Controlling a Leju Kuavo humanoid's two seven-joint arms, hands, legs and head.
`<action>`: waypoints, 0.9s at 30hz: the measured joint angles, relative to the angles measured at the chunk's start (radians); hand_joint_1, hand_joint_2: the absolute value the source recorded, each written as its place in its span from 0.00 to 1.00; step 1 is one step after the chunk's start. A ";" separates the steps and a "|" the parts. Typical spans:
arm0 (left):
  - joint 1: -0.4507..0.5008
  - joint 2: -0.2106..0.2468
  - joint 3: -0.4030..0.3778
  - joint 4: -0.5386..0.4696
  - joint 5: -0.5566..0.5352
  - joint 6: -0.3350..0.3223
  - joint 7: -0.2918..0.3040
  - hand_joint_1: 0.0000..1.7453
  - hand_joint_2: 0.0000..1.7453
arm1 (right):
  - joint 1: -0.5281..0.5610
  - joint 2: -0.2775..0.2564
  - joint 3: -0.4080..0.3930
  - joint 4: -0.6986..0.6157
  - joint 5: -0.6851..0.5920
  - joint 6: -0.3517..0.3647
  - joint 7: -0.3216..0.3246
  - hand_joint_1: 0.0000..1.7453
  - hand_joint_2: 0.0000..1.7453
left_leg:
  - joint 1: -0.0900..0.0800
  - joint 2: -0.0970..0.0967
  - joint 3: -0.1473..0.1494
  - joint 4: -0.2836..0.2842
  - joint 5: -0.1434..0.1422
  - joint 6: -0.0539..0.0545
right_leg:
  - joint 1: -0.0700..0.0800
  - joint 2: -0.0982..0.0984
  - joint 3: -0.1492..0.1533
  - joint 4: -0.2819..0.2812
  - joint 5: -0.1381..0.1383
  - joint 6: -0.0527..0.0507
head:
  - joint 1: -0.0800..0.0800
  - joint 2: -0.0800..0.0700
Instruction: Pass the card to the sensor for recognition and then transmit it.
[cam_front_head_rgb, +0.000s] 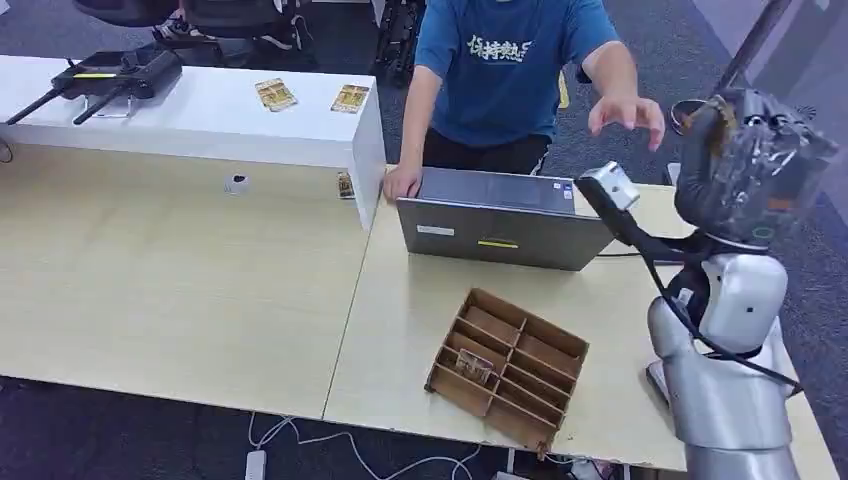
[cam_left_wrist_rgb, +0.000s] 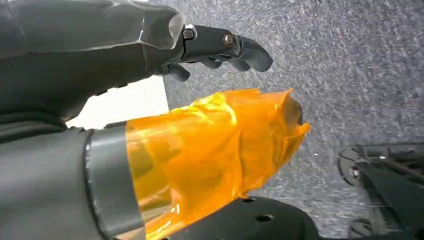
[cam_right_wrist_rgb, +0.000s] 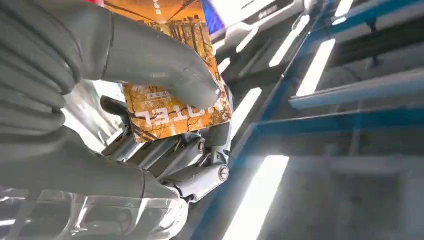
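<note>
**Card pinched in the raised right hand**

Pale wood counter (cam_front_head_rgb: 180, 290) fills the head view, with a person in a blue shirt (cam_front_head_rgb: 505, 60) standing behind a grey laptop (cam_front_head_rgb: 500, 225) at centre. At the upper right of that frame the right hand (cam_front_head_rgb: 750, 165) is raised. Its wrist view shows an orange card (cam_right_wrist_rgb: 170, 97) pinned between the thick thumb and the darker fingers (cam_right_wrist_rgb: 170, 155). The left hand (cam_left_wrist_rgb: 220, 50) hangs over grey carpet, fingers curled, holding nothing. A cardboard divider tray (cam_front_head_rgb: 510, 365) sits at lower centre.
</note>
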 joint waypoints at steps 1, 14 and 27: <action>0.000 0.001 -0.004 0.000 -0.002 -0.003 0.000 0.00 0.00 | -0.029 -0.007 0.016 0.022 0.022 0.008 0.024 1.00 1.00 | 0.000 0.000 0.000 0.000 0.000 0.000 | 0.000 0.000 0.000 0.000 0.000 0.000 | 0.000 0.000; 0.002 0.009 -0.019 0.000 -0.004 -0.013 0.004 0.00 0.00 | -0.333 -0.155 0.482 0.431 0.027 0.097 0.279 1.00 1.00 | 0.000 -0.001 -0.001 0.000 0.000 0.000 | 0.000 -0.001 0.000 -0.001 0.000 0.000 | 0.000 0.000; 0.002 0.010 -0.021 0.000 -0.008 -0.013 0.004 0.00 0.00 | -0.354 -0.181 0.518 0.545 0.027 0.097 0.276 1.00 1.00 | 0.000 -0.001 -0.001 0.000 0.000 0.000 | 0.000 -0.001 0.000 -0.001 0.000 0.000 | 0.000 0.000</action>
